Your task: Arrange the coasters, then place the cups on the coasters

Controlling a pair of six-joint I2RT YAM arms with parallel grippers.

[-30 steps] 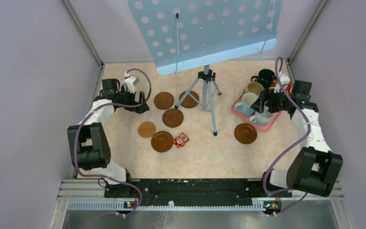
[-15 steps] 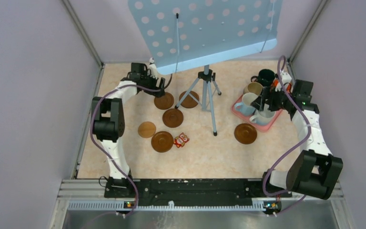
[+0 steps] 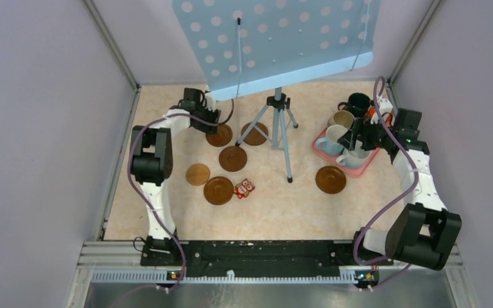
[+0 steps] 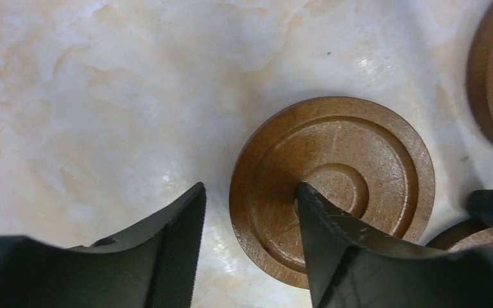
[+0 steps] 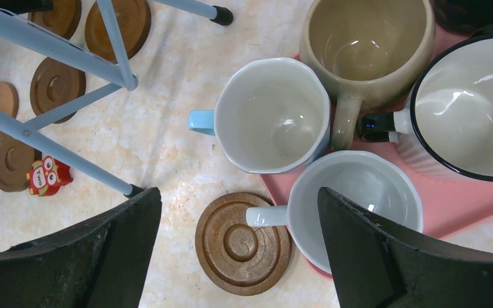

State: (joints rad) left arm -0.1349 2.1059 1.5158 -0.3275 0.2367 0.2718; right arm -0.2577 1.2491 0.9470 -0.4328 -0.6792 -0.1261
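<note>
Table (image 3: pixel 276 215) with a blue panel on a tripod (image 3: pixel 276 38) at 12. A pink tray (image 5: pixel 462 199) sits at 2 with the cups (image 5: pixel 273 115) clustered on and against it, and the right gripper (image 3: pixel 363 137) hangs over them, jaws wide, holding nothing. Five coasters (image 3: pixel 233 158) lie from 11 toward centre, a sixth coaster (image 3: pixel 330 179) at 4 just beside the tray. The left gripper (image 4: pixel 249 192) is low at 11 over the far coaster (image 4: pixel 359 186), jaws part-way apart astride its rim, one finger (image 4: pixel 334 256) at its centre, the other clear of the edge, not clamped. The red owl (image 3: pixel 244 188) is near centre.

Perforated blue board (image 3: pixel 276 38) on tripod (image 3: pixel 277 102), pink tray (image 5: pixel 462 199), red owl (image 3: pixel 244 188) (possibly a toy)
</note>
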